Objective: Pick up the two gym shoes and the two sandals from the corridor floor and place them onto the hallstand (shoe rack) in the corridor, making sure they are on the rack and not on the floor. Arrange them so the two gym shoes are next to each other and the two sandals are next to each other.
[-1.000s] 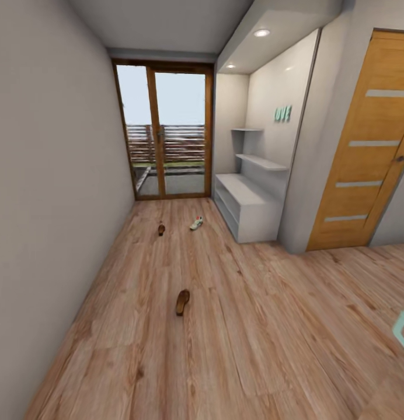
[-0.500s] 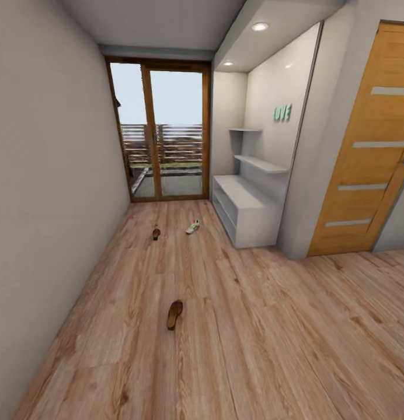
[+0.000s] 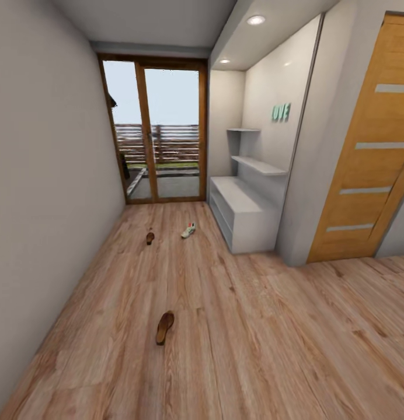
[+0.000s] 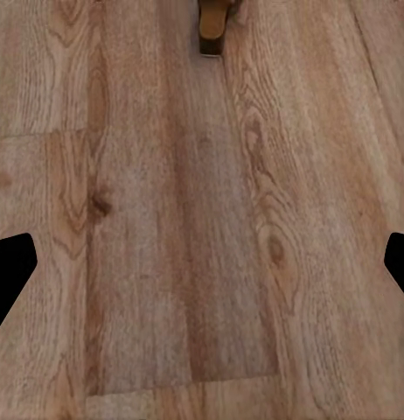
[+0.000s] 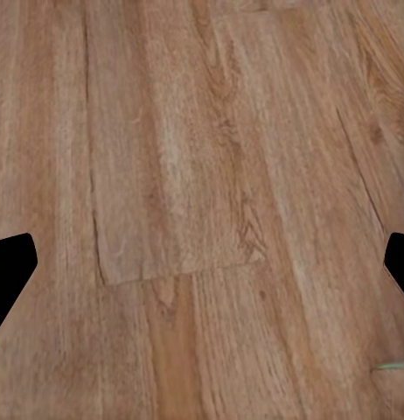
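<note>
Sandals (image 3: 164, 327) seemingly nearer, camera advanced.

Sandal (image 4: 212, 24) lying on the corridor floor (image 4: 202, 245)

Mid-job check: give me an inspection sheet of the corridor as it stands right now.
Surface: wood-plank corridor floor, bare between the shoes.
Job's things: near sandal on the floor; far sandal and one gym shoe on the floor near the glass door; hallstand on the right, nothing seen on its bench top.
Clutter: nothing seen.
Grippers: left gripper and right gripper open over bare floor, holding nothing.
Cables: nothing seen.
Surroundings: grey wall on the left, wooden door on the right, teal letters above the hallstand.
</note>
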You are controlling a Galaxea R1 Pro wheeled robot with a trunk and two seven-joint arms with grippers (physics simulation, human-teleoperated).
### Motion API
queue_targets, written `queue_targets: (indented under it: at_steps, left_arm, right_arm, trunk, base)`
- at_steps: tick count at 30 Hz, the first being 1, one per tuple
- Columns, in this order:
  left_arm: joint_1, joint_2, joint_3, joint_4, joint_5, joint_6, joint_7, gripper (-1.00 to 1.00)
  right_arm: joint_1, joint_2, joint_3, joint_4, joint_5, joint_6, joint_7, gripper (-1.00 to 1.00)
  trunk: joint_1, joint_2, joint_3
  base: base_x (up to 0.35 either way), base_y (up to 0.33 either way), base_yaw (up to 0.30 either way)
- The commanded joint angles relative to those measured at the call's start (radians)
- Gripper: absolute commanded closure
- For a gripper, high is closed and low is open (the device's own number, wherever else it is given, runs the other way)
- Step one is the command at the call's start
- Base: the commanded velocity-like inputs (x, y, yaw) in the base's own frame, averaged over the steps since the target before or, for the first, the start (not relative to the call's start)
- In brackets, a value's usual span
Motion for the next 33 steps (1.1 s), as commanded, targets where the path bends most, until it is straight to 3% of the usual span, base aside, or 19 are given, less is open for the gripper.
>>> queue_targets:
  at_steps: [1,33]
  left_arm:
    - [-0.001,0.0,0.002,0.001,0.001,-0.003,-0.002,-1.0]
    - [-0.001,0.001,0.002,0.0,0.002,-0.003,-0.002,-1.0]
  right_arm:
    - [-0.001,0.0,0.0,0.001,-0.002,-0.003,0.001,-1.0]
    - [-0.001,0.0,0.0,0.0,-0.003,-0.003,0.001,-1.0]
  trunk:
    - [0.0,0.0,-0.001]
    - [0.0,0.0,-0.001]
  base:
    - [0.283,-0.158,0.0]
    - [0.283,-0.14,0.0]
